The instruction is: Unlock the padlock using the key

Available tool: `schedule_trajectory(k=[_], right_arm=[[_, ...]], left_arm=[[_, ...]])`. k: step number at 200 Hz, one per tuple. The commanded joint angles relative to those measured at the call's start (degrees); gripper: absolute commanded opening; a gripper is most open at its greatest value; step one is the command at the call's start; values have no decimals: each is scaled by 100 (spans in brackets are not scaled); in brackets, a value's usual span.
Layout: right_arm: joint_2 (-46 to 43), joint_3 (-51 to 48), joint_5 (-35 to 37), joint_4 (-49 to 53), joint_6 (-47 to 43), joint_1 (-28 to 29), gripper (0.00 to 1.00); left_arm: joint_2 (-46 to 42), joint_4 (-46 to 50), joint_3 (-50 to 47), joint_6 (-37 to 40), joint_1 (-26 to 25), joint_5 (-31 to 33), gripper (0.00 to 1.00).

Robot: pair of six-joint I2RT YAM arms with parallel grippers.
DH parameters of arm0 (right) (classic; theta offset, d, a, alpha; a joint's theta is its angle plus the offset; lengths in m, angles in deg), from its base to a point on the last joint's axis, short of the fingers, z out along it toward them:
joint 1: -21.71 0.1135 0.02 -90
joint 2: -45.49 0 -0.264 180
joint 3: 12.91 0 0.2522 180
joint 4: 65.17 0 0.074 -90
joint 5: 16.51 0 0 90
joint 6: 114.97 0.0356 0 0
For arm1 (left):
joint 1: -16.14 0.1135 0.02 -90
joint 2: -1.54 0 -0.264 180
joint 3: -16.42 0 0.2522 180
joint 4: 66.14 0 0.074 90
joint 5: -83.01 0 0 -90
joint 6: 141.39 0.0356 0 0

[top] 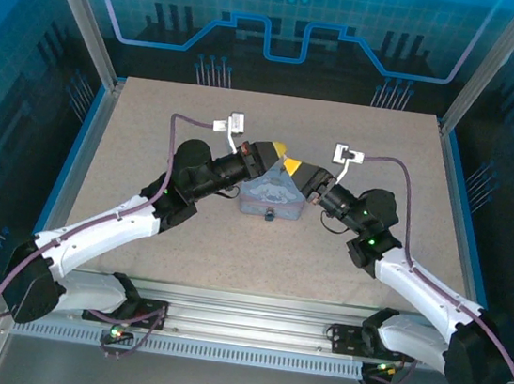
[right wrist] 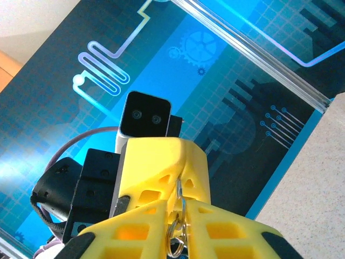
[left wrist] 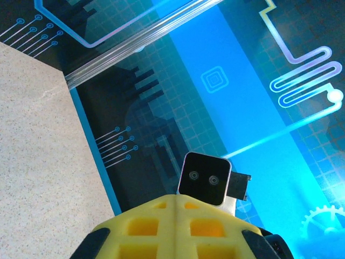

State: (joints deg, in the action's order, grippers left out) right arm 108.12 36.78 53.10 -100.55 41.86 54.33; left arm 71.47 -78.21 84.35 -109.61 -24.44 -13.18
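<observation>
While they likely regrip for the padlock, right hand is closing on the key ring held by left hand, itself pressed together.

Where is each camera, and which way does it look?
Top external: above and behind the arms, looking down at the table; left arm and right arm meet over the blue tin.
Left wrist: looks past its yellow left fingers toward the blue wall.
Right wrist: looks past its yellow right fingers toward that wall too.
Shared: the left view shows the right wrist camera; the right view shows the left wrist camera.
</observation>
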Motion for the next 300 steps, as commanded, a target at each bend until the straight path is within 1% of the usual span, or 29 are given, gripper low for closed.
schedule_trajectory(k=[1,8,18,29,96,99,107,125,133,138,140,147,163,181,198,219,242,260,282,300], right_arm=[[-36,-41,131,-240,-34,78,12],[-53,-48,140,-229,-51,74,9],[-71,-41,162,-186,-75,70,7],[-84,-26,158,-170,-108,75,0],[-286,-6,184,210,-374,78,0],[-291,-14,183,232,-385,75,0],[-327,-23,169,296,-406,68,0],[-454,-15,147,680,-491,-3,0],[-548,-44,140,826,-558,-39,0],[-619,-71,143,930,-597,-64,0],[-649,-73,134,990,-617,-83,0],[-763,-62,122,1294,-711,-128,0],[-1034,38,118,2295,-1037,-266,0],[-1329,106,156,3302,-1442,-469,0],[-1532,293,246,4552,-1926,-686,0],[-1640,561,604,5746,-2587,-830,0],[-1385,1011,1171,6882,-3255,-870,0],[-1060,1258,1657,7389,-3649,-849,0],[-634,1415,2190,7699,-3944,-811,0],[-214,1740,2512,7950,-4110,-783,0]], left_arm=[[-188,-160,-82,-3,-34,127,0],[-190,-168,-91,-3,-34,122,0],[-190,-172,-97,-6,-38,110,0],[-183,-184,-96,-18,-42,84,0],[-173,-230,-137,-47,-58,31,0],[-173,-224,-135,-49,-57,19,5],[-181,-170,-135,-45,-55,33,25],[-263,23,-152,8,-55,74,52],[-323,216,-153,61,-48,119,66],[-366,367,-153,103,-55,147,76],[-388,422,-159,123,-49,157,79],[-453,564,-188,199,-41,174,80],[-634,978,-256,346,-38,268,88],[-789,1827,-232,585,-39,430,93],[-843,2675,-196,742,-35,599,98],[-824,3507,-210,912,-34,775,98],[-713,4158,-245,1012,-37,866,98],[-615,4410,-308,1047,-33,861,97],[-469,4623,-373,1164,-33,846,96],[-346,4989,-319,1382,-37,1056,96]])
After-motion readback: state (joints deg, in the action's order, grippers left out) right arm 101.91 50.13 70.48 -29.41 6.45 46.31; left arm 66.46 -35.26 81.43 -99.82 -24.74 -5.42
